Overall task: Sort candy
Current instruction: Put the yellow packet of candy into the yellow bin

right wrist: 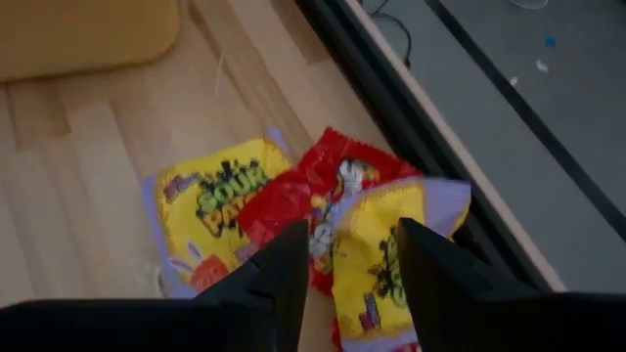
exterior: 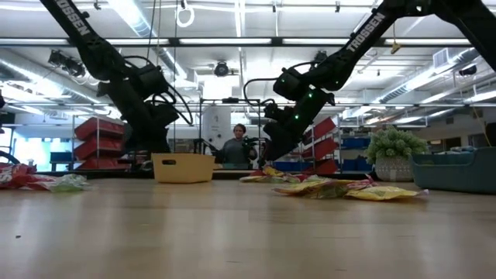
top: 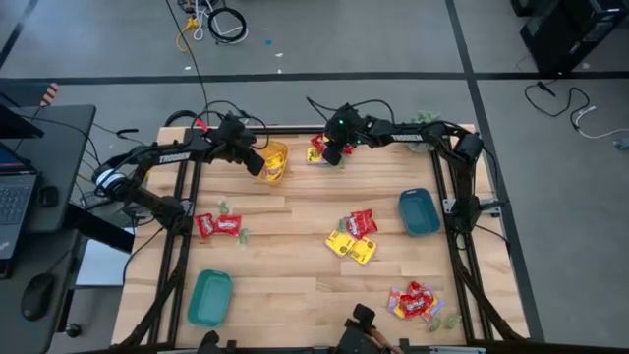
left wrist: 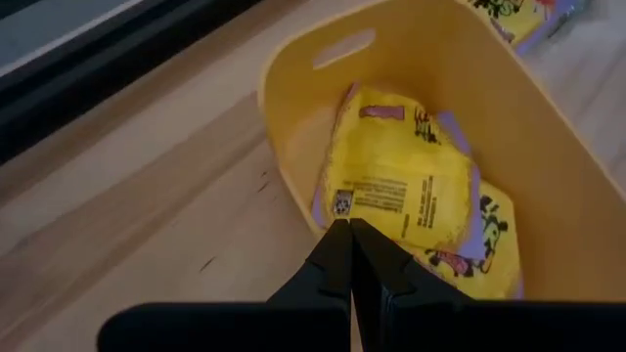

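Right gripper [right wrist: 337,256] fingers apart, hanging right over a small candy heap, mid-sort.

Closest to my right wrist cam are those two dark fingers, spread, with a yellow packet [right wrist: 377,256] showing in the gap between them, a red packet [right wrist: 328,186] just ahead of the tips and another yellow packet [right wrist: 210,210] off to one side of it. Nothing gripped yet, so I'd say I'm in the picking step. Next I'll need to drop straight onto one packet and close without dragging its neighbours. My left gripper [left wrist: 347,256] is pinched together, empty, parked above the yellow tray [left wrist: 548,156], where yellow candy [left wrist: 411,196] already sits just past its tips.
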